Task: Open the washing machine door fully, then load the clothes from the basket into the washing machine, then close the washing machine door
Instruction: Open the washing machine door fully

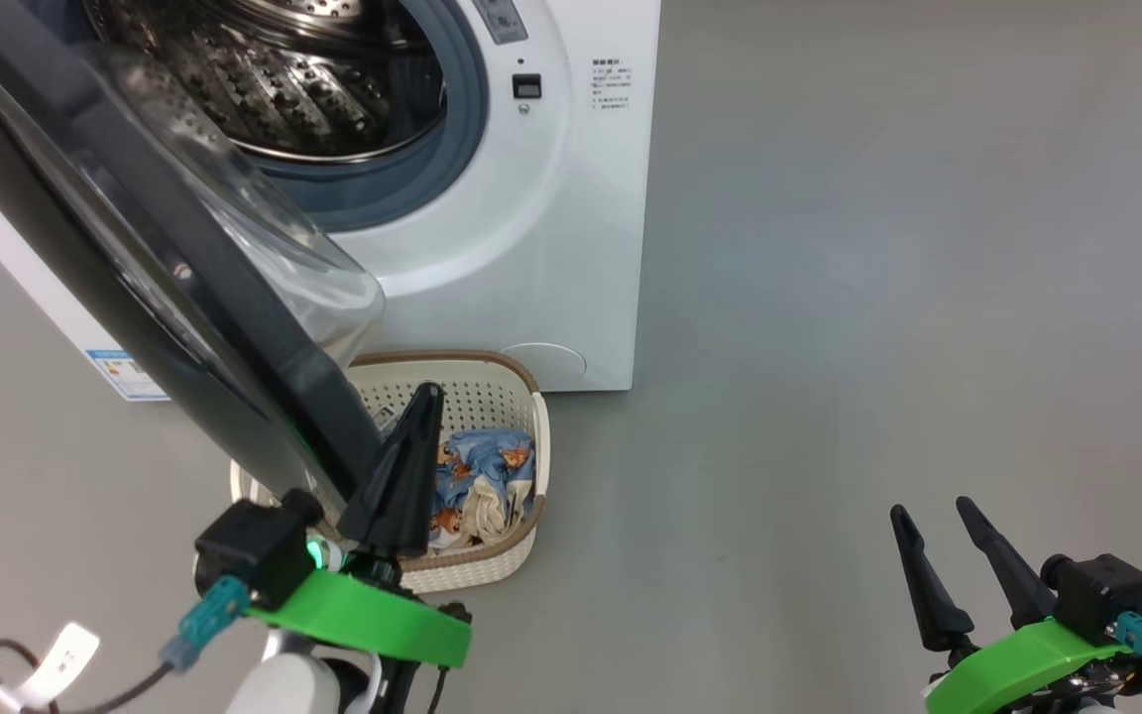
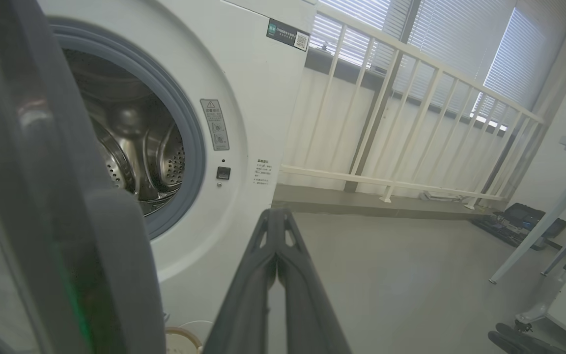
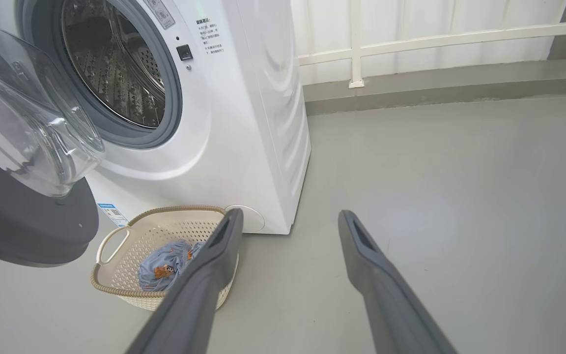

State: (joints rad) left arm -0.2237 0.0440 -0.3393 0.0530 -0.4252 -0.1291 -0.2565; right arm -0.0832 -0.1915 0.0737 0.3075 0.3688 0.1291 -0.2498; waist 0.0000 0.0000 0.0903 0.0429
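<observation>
Door (image 1: 135, 297) of the washing machine (image 1: 531, 248) stands swung well out, its black ring overhanging the left part of the basket (image 1: 516, 555), which sits on the floor (image 1: 829, 347) against the machine's foot. Clothes (image 1: 482, 476) lie in the basket; the drum (image 1: 284, 89) appears bare. Left gripper (image 1: 427, 397) is pressed shut on nothing, its fingers laid just beside the door's free edge, probably to serve as a blunt pusher; contact cannot be confirmed. Right gripper (image 1: 930, 511) is spread wide and empty, low over the floor well right of the basket, judged parked clear of the door's swing. Door opening appears unfinished; loading not begun.
</observation>
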